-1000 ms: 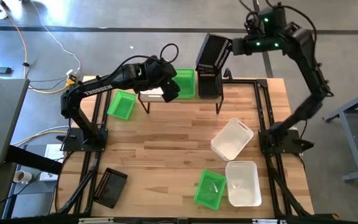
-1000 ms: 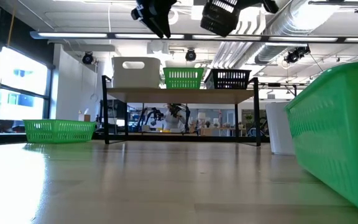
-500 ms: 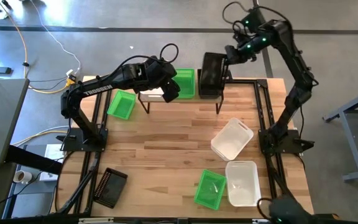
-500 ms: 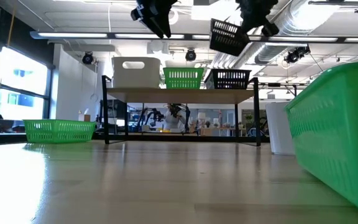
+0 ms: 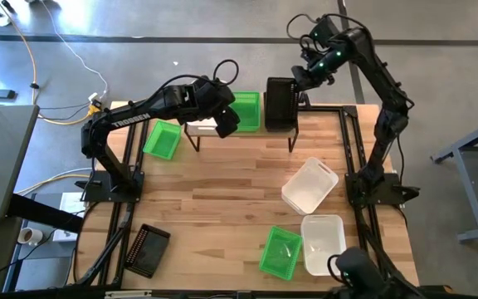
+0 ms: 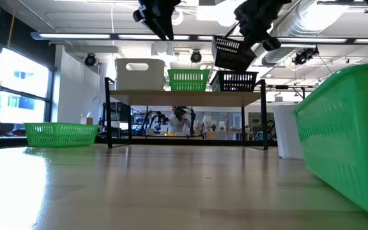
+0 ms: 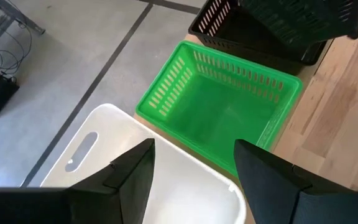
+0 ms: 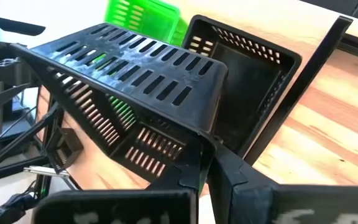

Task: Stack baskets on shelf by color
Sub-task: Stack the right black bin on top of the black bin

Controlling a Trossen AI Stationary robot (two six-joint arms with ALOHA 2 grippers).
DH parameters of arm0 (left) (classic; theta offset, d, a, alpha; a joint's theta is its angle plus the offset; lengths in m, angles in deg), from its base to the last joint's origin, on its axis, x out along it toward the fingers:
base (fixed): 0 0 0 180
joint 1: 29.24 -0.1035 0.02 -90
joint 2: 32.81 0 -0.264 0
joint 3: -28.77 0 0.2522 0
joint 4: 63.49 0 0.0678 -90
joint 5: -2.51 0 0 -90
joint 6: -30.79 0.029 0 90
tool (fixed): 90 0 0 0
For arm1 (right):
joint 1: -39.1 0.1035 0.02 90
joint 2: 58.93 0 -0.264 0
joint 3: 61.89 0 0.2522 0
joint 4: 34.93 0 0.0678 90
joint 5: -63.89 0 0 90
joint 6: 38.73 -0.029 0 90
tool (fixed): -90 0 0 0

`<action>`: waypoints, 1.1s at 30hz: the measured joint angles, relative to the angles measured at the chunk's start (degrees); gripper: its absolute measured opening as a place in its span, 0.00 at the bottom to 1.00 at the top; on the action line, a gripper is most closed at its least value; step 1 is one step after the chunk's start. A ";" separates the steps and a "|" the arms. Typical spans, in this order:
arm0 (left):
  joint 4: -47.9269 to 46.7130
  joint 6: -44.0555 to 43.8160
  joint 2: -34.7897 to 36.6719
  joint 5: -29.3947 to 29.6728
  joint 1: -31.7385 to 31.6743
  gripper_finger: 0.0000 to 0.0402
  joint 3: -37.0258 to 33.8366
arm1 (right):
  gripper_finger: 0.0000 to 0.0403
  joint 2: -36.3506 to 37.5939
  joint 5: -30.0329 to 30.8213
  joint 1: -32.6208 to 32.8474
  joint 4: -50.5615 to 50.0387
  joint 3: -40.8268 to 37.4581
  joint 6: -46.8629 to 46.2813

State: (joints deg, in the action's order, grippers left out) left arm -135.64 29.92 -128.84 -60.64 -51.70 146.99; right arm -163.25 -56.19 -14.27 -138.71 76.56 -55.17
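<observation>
The right hand (image 6: pixel 255 30) is closed on the rim of a black basket (image 6: pixel 230 52) and holds it tilted in the air, just above the other black basket (image 6: pixel 237 81) that stands on the shelf (image 6: pixel 184 97) at its right end. To do this step well, the held basket should first be turned level, with its mouth up, and brought square over the lower one, so the walls slide inside and do not catch on the rim. I think it should go down slowly, and the fingers should let go only when it sits flat. The left hand (image 5: pixel 226 118) is open and empty, over the white basket (image 7: pixel 142 162) on the shelf, beside the green one (image 7: pixel 219 115).
</observation>
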 joint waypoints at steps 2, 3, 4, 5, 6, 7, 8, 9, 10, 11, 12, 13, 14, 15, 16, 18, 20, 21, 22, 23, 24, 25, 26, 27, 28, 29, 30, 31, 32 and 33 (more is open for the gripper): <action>-0.17 0.01 0.00 0.00 0.00 0.53 0.00 | 0.00 -0.63 0.00 -0.02 0.00 0.00 0.02; -0.16 0.01 0.00 0.00 0.00 0.53 0.00 | 0.00 -0.98 0.02 -0.01 0.00 0.00 0.02; -0.18 0.00 0.00 0.00 0.00 0.53 -0.01 | 0.00 -1.34 0.02 0.01 0.02 0.00 0.02; -0.16 0.01 0.00 0.01 0.00 0.53 -0.01 | 0.00 -1.63 0.04 0.13 0.02 0.00 0.02; -0.18 0.01 0.00 0.02 0.00 0.53 0.00 | 0.00 -1.82 0.05 0.13 0.02 0.00 0.02; -0.18 0.01 0.00 0.02 0.00 0.53 0.00 | 0.00 -1.93 0.04 0.13 0.02 0.00 0.02; -0.20 0.01 0.00 0.02 0.00 0.53 0.00 | 0.00 -1.96 0.04 0.13 0.00 0.00 0.02; -0.22 0.01 0.00 0.02 0.00 0.53 -0.01 | 0.00 -1.98 0.04 0.13 0.02 0.00 0.02; -0.28 0.01 0.00 0.02 0.00 0.53 -0.01 | 0.00 -1.98 0.04 0.15 0.00 0.00 0.02; -0.31 0.01 0.00 0.02 0.00 0.53 -0.01 | 0.00 -1.98 0.04 0.15 0.00 0.00 0.02; -0.31 0.00 0.00 0.02 0.00 0.53 -0.02 | 0.00 -1.97 0.04 0.15 0.02 0.00 0.00; -0.31 0.01 -0.02 0.02 0.00 0.53 -0.02 | 0.00 -1.97 0.05 0.13 0.01 0.00 -0.02; -0.31 0.01 0.00 0.02 0.00 0.53 -0.02 | 0.00 -1.97 0.07 0.11 0.00 0.00 -0.02; -0.33 0.01 0.00 -0.04 0.00 0.53 -0.02 | 0.00 -1.96 0.07 0.11 0.00 0.00 0.00; -0.39 0.01 -0.02 -0.12 0.00 0.53 -0.02 | 0.00 -1.97 0.22 0.11 0.00 0.00 0.00; -0.62 0.01 -0.01 -0.26 0.00 0.53 -0.02 | 0.00 -1.96 1.81 0.11 0.00 0.00 0.02; -0.70 0.01 -0.02 -0.28 0.00 0.53 -0.02 | 0.00 -1.96 3.25 0.11 0.00 0.00 0.05; -0.85 0.01 -0.01 -0.28 0.00 0.53 -0.02 | 0.00 -1.96 3.32 0.11 0.00 0.00 0.04; -0.98 0.01 -0.02 -0.28 0.00 0.53 -0.02 | 0.00 -1.92 3.24 0.09 0.02 0.00 0.04; -1.06 0.01 -0.02 -0.28 0.00 0.53 -0.02 | 0.00 -1.75 3.24 0.02 0.00 0.00 0.11; -1.15 0.01 -0.02 -0.28 0.00 0.53 -0.02 | 0.00 -1.52 3.26 0.00 0.02 0.00 0.46; -1.38 0.01 -0.02 -0.28 0.00 0.53 -0.02 | 0.00 -1.24 3.23 0.00 0.00 0.00 0.61; -1.53 0.01 -0.02 -0.28 0.00 0.53 -0.02 | 0.00 -0.95 3.23 0.00 0.00 0.00 0.66; -1.59 0.01 -0.02 -0.28 0.00 0.53 -0.02 | 0.00 -0.78 3.34 0.00 0.00 0.00 0.59; -1.64 0.01 -0.02 -0.28 0.00 0.53 -0.02 | 0.00 -0.69 3.45 -0.13 0.00 0.00 0.61; -1.64 0.01 -0.02 -0.29 0.00 0.53 -0.02 | 0.00 -0.69 3.45 -0.28 0.00 0.00 0.65; -1.64 0.01 -0.02 -0.30 0.00 0.53 -0.02 | 0.00 -0.69 3.49 -0.27 0.00 0.00 0.75; -1.64 0.01 -0.02 -0.31 0.00 0.53 -0.02 | 0.00 -0.69 3.50 -0.28 0.00 0.00 0.95; -1.64 0.01 -0.02 -0.31 0.00 0.53 -0.02 | 0.00 -0.71 3.50 -0.24 0.00 0.00 1.05; -1.63 0.01 -0.02 -0.31 0.00 0.53 -0.02 | 0.00 -0.79 3.50 -0.01 0.00 0.00 1.06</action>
State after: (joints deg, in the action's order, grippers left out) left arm -137.26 29.93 -128.86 -60.95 -51.70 146.97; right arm -164.04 -52.69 -14.28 -138.71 76.56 -54.11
